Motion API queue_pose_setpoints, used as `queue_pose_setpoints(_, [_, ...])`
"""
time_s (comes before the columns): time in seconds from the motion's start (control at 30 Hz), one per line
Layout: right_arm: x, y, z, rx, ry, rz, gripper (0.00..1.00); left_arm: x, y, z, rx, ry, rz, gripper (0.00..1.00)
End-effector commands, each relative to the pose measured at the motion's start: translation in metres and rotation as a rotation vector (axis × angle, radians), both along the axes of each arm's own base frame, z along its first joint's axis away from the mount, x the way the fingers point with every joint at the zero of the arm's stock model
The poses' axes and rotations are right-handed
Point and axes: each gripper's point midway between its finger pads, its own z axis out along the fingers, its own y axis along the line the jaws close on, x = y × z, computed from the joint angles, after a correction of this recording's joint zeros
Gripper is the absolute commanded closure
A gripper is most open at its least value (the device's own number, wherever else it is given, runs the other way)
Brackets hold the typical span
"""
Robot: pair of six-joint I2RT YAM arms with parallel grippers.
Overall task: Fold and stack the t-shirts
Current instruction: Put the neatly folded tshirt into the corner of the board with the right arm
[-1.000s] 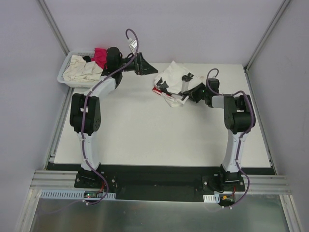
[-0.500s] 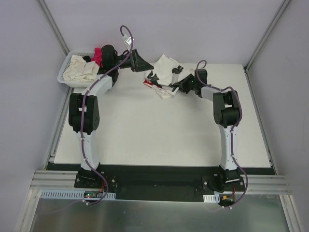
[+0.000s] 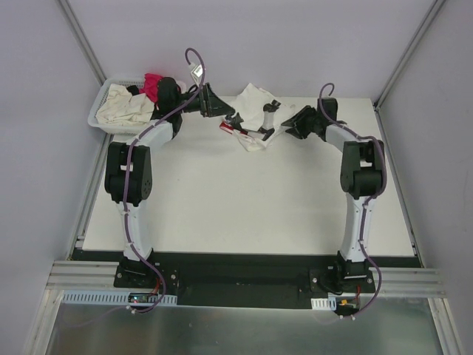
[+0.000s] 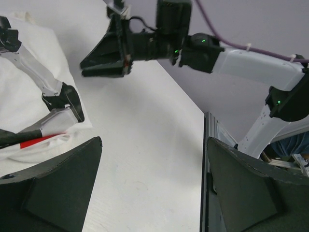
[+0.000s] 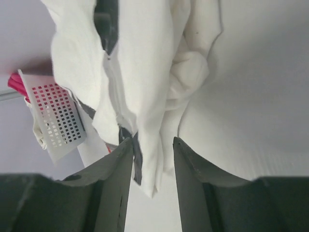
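Shifted up and leftward since a second ago, the printed t-shirt now lies crumpled near the upper middle of the top view, at the far edge of the counter. It is white, with red and black markings along its lower left edge. The right pincer, which half a second ago was closed on the shirt's lower right edge, has let go and drawn back toward the right of the frame. It now sits just beside the cloth.

In the right wrist view the printed t-shirt fills the upper middle. That pincer has its jaws apart, and a hanging fold shows in the gap between them without looking pinched. In the left wrist view the right pincer hangs over bare counter in the upper middle, clear of the shirt at the left edge.

The left pincer hovers at the shirt's upper left side. Its jaws are spread wide in its own camera, with only counter between them.

In the upper left of the top view stands the slotted white basket. It holds a cream t-shirt and a magenta t-shirt.
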Motion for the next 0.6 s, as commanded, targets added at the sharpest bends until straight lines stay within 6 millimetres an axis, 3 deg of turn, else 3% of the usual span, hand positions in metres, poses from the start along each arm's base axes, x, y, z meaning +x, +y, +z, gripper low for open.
queue_pose_setpoints(0.0, [-0.024,-0.024,0.112,-0.116,-0.184,0.037,0.61,-0.019,0.005,0.031,-0.023,-0.121,-0.005,0.11])
queue_pose_setpoints(0.07, [-0.038,-0.006,0.122,-0.129,-0.198,0.078,0.71,-0.025,0.006,0.035,-0.024,-0.139,0.000,0.11])
queue_pose_setpoints(0.1, [-0.047,0.003,0.118,-0.131,-0.190,0.101,0.78,-0.027,0.007,0.037,-0.023,-0.146,-0.001,0.11])
queue_pose_setpoints(0.13, [-0.058,0.022,0.120,-0.125,-0.196,0.143,0.90,-0.030,0.008,0.043,-0.024,-0.167,0.005,0.11])
queue_pose_setpoints(0.2, [-0.069,0.044,0.107,-0.111,-0.177,0.190,0.99,-0.033,0.010,0.043,-0.021,-0.167,0.016,0.11])
queue_pose_setpoints(0.23, [-0.078,0.066,0.095,-0.097,-0.153,0.227,0.99,-0.035,0.011,0.049,-0.019,-0.189,0.022,0.11])
queue_pose_setpoints(0.33, [-0.091,0.106,0.077,-0.060,-0.124,0.301,0.99,-0.040,0.014,0.055,-0.009,-0.205,0.036,0.11])
queue_pose_setpoints(0.37, [-0.093,0.117,0.061,-0.037,-0.091,0.312,0.99,-0.041,0.014,0.057,-0.007,-0.207,0.036,0.11])
queue_pose_setpoints(0.43, [-0.098,0.141,0.054,0.001,-0.087,0.352,0.99,-0.042,0.016,0.060,0.002,-0.215,0.042,0.11])
queue_pose_setpoints(0.47, [-0.097,0.148,0.042,0.019,-0.058,0.351,0.99,-0.042,0.017,0.061,0.005,-0.218,0.045,0.11])
queue_pose_setpoints(0.57, [-0.096,0.165,0.033,0.045,-0.047,0.371,0.99,-0.041,0.018,0.063,0.011,-0.218,0.051,0.11])
